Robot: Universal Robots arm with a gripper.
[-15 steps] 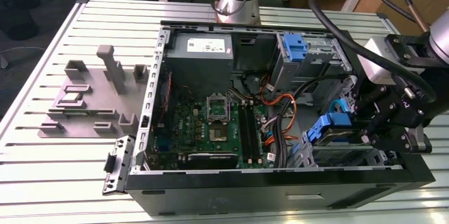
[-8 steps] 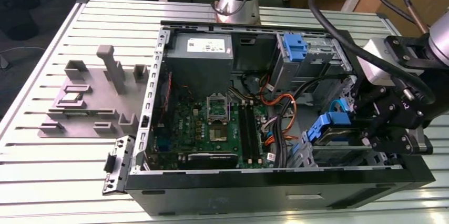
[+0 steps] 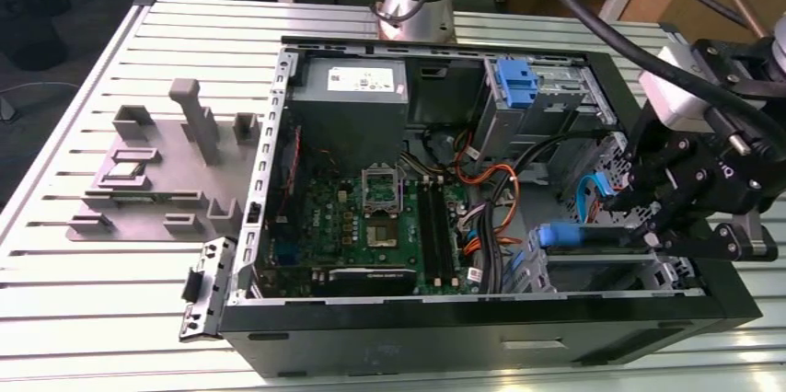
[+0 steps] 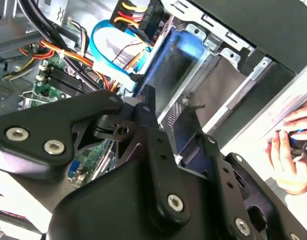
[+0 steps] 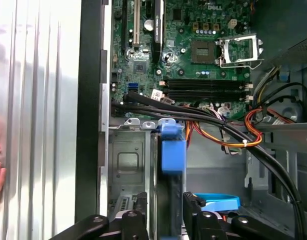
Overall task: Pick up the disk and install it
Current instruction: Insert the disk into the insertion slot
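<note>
The gripper (image 5: 166, 217) had its fingers (image 5: 193, 212) open around the disk's end, one on each side, though they were partly cut off in the first wrist view. The disk stood on edge in the drive bay (image 5: 124, 160) of the open computer case (image 3: 491, 341). Its label was hidden, and black cables (image 5: 203, 117) crossed just past its blue end.

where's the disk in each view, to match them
Exterior view: the disk on edge at the bay at the exterior view's right, at the gripper.
First wrist view: the disk between the gripper's fingers, blue frame end nearest the cables.
Second wrist view: the disk just beyond the fingers, blue-edged.
Shared landmark: the green motherboard.
</note>
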